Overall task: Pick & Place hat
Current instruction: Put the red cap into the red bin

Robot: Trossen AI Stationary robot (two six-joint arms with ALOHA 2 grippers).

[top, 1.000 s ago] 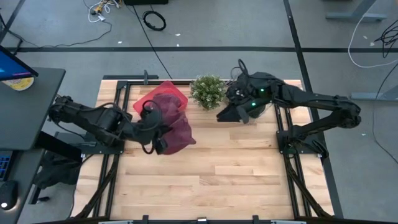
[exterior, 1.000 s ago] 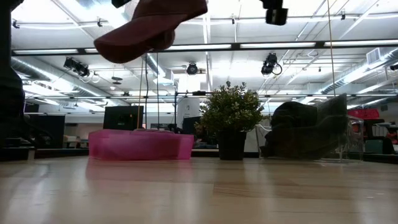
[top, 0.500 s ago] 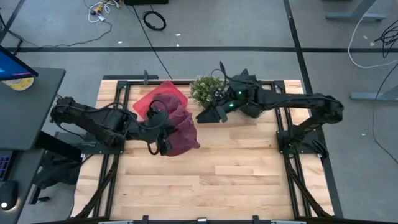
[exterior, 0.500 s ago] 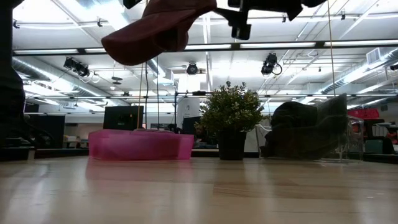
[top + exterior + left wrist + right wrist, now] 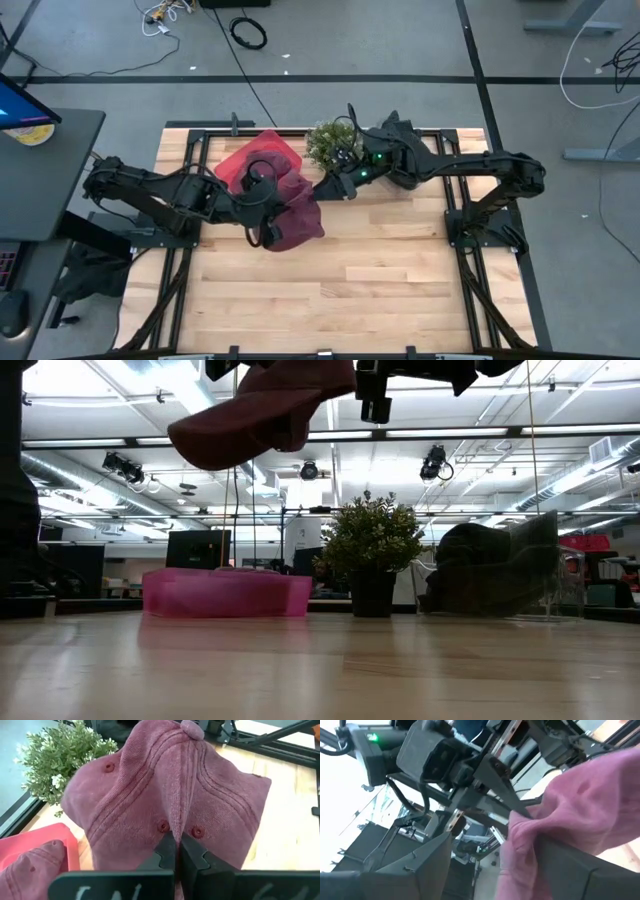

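Note:
A maroon cap (image 5: 296, 215) is held in the air by my left gripper (image 5: 262, 210), which is shut on its crown (image 5: 165, 785). In the low view the cap (image 5: 260, 410) hangs high above the table. My right gripper (image 5: 322, 190) is open and has come up to the cap's side nearest the plant. In its wrist view its two fingers stand on either side of a bunched part of the cap (image 5: 535, 835). A second maroon cap (image 5: 30, 867) lies in the pink bin (image 5: 262, 158). My left gripper (image 5: 175, 840) pinches a raised fold of the crown cloth (image 5: 172, 825) between its two fingers, next to two eyelets and away from the top button. The cap is lifted clear of the table and spreads out beyond the fingertips. My right gripper (image 5: 495, 840): I cannot tell whether its fingers touch the cap.
A small potted plant (image 5: 335, 146) stands at the far edge, right behind my right gripper. A clear container with dark caps (image 5: 500, 575) is on the far right. The pink bin (image 5: 225, 592) stands far left. Bare wood fills the near half of the table (image 5: 360, 290).
My right gripper has swung from the clear container toward the table's left, past the plant, up to the held cap. My left gripper has carried the cap a little to the right, still shut on it.

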